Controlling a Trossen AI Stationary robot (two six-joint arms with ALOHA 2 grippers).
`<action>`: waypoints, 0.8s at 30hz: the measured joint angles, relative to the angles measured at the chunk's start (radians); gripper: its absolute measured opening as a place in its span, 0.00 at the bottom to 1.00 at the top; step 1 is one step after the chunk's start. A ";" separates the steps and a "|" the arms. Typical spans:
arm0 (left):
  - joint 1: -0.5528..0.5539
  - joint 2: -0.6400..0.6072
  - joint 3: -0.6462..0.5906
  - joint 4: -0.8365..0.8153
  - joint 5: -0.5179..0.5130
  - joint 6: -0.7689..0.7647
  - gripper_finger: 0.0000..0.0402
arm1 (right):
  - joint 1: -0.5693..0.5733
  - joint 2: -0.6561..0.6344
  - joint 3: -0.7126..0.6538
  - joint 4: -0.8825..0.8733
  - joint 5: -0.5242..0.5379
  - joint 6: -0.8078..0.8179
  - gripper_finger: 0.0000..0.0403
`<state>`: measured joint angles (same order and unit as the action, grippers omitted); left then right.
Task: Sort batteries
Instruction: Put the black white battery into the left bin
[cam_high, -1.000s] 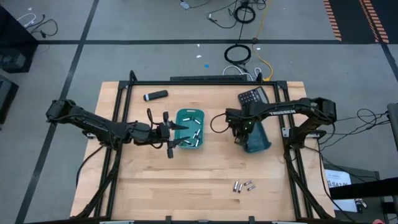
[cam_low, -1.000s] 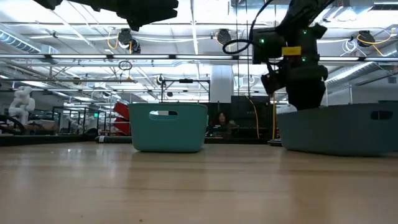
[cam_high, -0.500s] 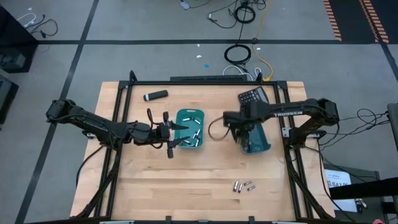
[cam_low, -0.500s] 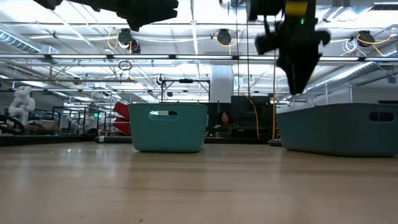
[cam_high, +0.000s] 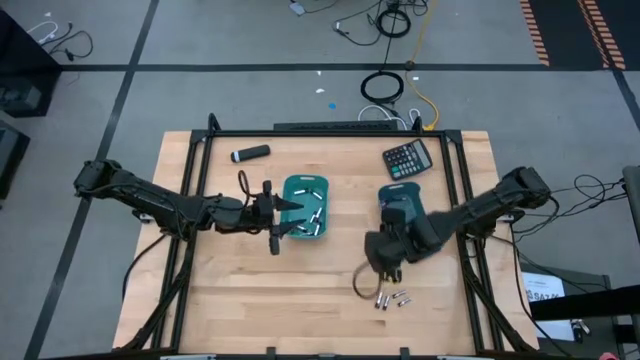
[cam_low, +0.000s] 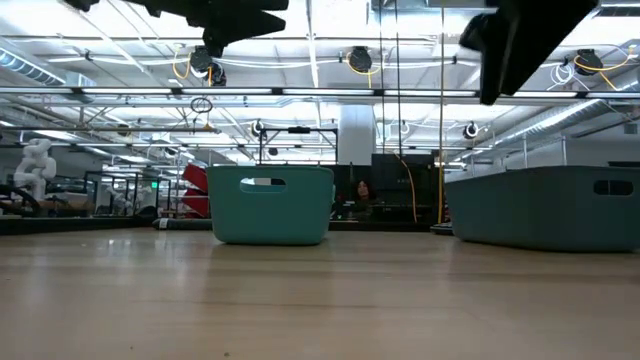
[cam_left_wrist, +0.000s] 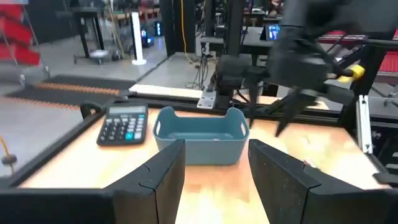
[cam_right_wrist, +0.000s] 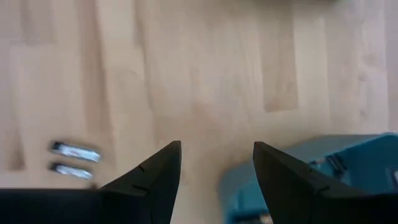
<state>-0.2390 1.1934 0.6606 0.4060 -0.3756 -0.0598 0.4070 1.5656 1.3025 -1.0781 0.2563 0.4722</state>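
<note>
Hovering right claw (cam_high: 381, 272), jaws parted and empty, above loose batteries (cam_high: 391, 298) near the bench's front edge; lowering needed next.

You have almost nothing to read here. The calculator (cam_high: 407, 159) shows rows of keys in the high view and in the left wrist view (cam_left_wrist: 123, 124), but you cannot make out any figure or sign on them. The white sheet (cam_high: 545, 290) off the table's right edge carries dark print that is too small for you to read. The bin (cam_low: 272, 204) in the low view has a pale patch near its rim, with no lettering you can tell. The arms show no legible brand.
</note>
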 joint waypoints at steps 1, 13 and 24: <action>-0.005 0.002 0.013 -0.022 0.000 -0.016 0.46 | 0.033 0.000 0.000 0.013 0.021 0.033 0.48; -0.072 0.199 0.237 -0.185 -0.072 -0.005 0.46 | 0.294 0.089 0.000 0.085 0.060 0.168 0.48; -0.082 0.263 0.252 -0.107 -0.094 -0.083 0.46 | 0.387 0.255 -0.001 0.158 0.023 -0.052 0.48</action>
<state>-0.3210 1.4563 0.9127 0.2995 -0.4694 -0.1432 0.7944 1.8207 1.3018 -0.9203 0.2795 0.4204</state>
